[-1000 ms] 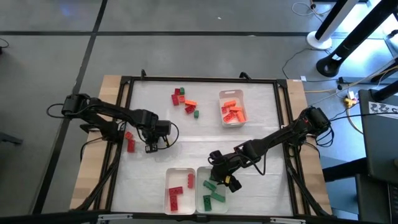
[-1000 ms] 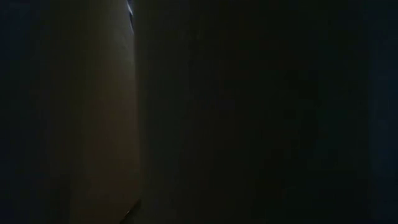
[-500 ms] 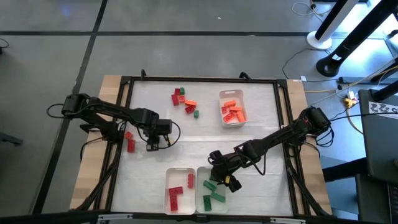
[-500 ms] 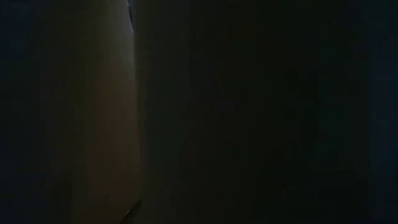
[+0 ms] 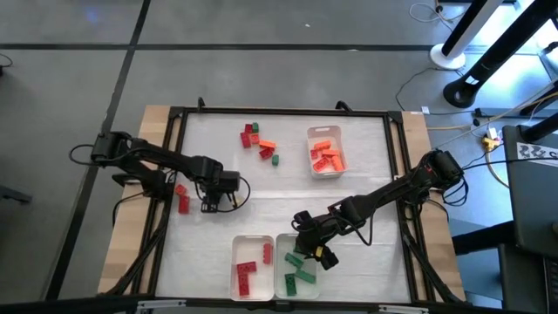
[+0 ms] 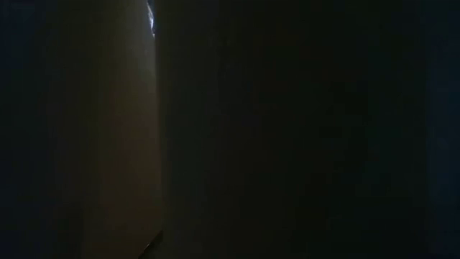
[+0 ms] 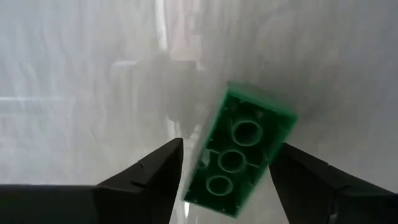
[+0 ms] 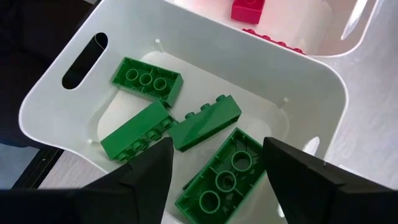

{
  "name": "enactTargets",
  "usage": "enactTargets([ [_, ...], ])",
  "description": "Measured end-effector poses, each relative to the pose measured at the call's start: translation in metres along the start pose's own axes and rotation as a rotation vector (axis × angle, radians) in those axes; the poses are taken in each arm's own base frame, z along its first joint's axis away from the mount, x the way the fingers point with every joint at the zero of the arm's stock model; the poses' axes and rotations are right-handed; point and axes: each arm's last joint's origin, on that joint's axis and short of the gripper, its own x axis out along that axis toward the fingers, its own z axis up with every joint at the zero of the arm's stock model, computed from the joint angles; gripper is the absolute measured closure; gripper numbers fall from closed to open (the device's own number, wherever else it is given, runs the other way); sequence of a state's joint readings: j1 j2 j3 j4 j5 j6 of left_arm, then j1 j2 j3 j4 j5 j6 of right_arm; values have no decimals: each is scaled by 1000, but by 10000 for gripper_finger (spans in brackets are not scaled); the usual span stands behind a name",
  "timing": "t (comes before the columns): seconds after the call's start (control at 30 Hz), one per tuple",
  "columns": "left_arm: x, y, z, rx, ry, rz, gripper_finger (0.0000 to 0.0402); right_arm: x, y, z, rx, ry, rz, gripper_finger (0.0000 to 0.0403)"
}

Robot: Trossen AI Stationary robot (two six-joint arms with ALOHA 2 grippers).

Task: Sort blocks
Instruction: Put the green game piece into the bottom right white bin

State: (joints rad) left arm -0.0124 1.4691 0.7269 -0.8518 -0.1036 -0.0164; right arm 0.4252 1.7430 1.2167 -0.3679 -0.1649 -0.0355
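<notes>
My left gripper (image 5: 209, 204) is low over the white mat at the table's left and stands open. In the left wrist view a green block (image 7: 239, 152) lies between its fingers, hollow underside showing; the high view hides it under the gripper. My right gripper (image 5: 307, 250) hangs open over the near green tray (image 5: 299, 277), touching nothing. Several green blocks (image 8: 146, 78) lie in that tray, one underside up (image 8: 224, 177) below the fingers. Loose red, orange and green blocks (image 5: 258, 139) lie at the far middle. My left gripper has a finger on either side of the green block, across its long sides (image 7: 205, 155). A strip of white mat shows between one finger (image 7: 168, 163) and the block. Whether the other finger (image 7: 291, 163) touches it, I cannot tell.
A tray of orange blocks (image 5: 326, 150) stands at the far right. A tray with red blocks (image 5: 251, 269) sits beside the green one at the near edge. Two red blocks (image 5: 182, 199) lie by the left frame rail. The low view is dark.
My left arm has shifted a little, and its gripper stays at the same spot on the mat.
</notes>
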Motion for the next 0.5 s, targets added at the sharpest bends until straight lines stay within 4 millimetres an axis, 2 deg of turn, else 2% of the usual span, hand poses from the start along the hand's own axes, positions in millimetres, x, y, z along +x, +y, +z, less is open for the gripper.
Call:
enactTargets([
  [0.13,5,0,1,-13,24,29,199,0,0,0,0,1,1,155],
  [0.3,4,0,3,-61,20,11,273,-10,2,3,-16,-19,-1,155],
  [0.5,-10,-2,14,-141,-41,-84,279,-33,2,2,-98,3,-127,155],
])
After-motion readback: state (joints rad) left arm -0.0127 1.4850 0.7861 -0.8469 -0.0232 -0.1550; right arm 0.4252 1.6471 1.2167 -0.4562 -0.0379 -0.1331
